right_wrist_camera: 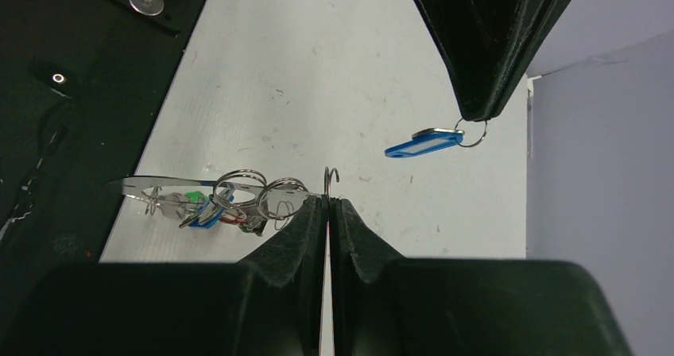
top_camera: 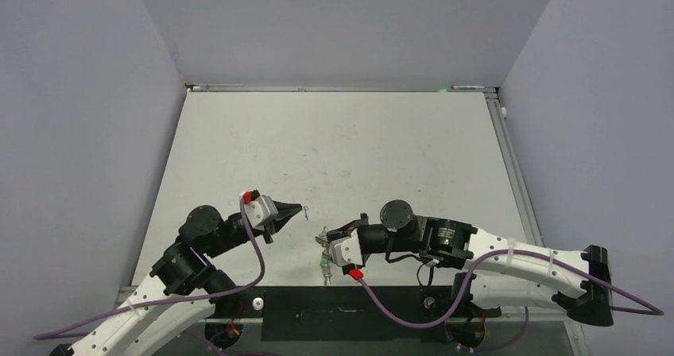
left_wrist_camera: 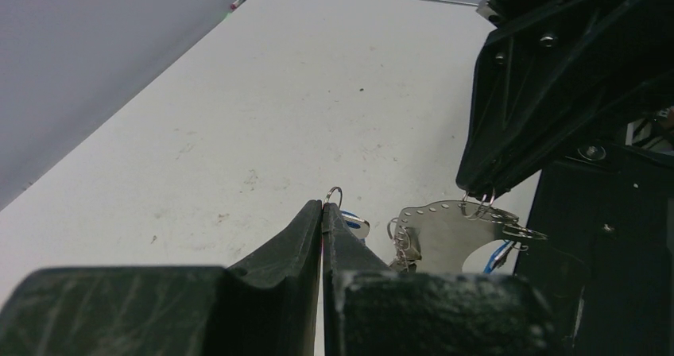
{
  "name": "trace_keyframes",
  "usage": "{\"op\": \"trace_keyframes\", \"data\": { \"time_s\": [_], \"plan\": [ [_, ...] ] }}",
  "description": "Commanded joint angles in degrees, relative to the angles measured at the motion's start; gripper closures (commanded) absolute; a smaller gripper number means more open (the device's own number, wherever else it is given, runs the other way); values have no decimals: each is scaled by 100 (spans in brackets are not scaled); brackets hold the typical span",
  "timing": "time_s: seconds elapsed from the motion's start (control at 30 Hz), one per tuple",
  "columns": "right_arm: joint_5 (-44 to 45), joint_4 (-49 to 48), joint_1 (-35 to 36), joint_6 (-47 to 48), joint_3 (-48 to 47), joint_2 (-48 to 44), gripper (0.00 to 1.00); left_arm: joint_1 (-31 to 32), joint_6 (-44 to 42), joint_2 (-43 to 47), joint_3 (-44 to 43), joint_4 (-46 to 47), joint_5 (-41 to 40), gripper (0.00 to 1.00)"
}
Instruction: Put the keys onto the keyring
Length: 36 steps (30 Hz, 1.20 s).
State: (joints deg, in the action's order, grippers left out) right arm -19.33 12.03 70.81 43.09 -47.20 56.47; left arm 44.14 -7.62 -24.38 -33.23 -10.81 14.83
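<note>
My left gripper [top_camera: 301, 210] [left_wrist_camera: 323, 205] is shut on the small split ring [left_wrist_camera: 335, 195] of a blue-tagged key [right_wrist_camera: 421, 144], which hangs in the air above the table. Just to its right, my right gripper [top_camera: 324, 240] [right_wrist_camera: 327, 200] is shut on one end of the silvery keyring [right_wrist_camera: 143, 184] [left_wrist_camera: 449, 233], a flat metal plate with a row of small holes along its edge, held roughly level. Several keys [right_wrist_camera: 203, 210] with green, blue and red tags hang from it on small rings. A short gap separates the two grippers' tips, and the blue-tagged key is apart from the keyring.
The white table [top_camera: 334, 149] stretches away behind both grippers, with grey walls on three sides. A black strip [top_camera: 350, 312] runs along the near edge between the arm bases, with a small white knob [top_camera: 257, 302] on it.
</note>
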Motion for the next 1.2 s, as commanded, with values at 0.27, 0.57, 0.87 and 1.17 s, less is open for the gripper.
{"op": "trace_keyframes", "data": {
  "time_s": [0.27,0.57,0.87,1.17],
  "plan": [
    [-966,-408,-345,-278,57,-284,95,-26,217,-199,130,590,1194,100],
    [-948,-536,-464,-287,75,-314,95,29,279,-308,200,673,1524,100],
    [-1249,-602,-584,-366,18,-180,95,162,313,-387,230,677,1519,100],
    [-1364,-736,-669,-470,71,-154,95,163,425,-415,237,759,1794,100]
  ]
}}
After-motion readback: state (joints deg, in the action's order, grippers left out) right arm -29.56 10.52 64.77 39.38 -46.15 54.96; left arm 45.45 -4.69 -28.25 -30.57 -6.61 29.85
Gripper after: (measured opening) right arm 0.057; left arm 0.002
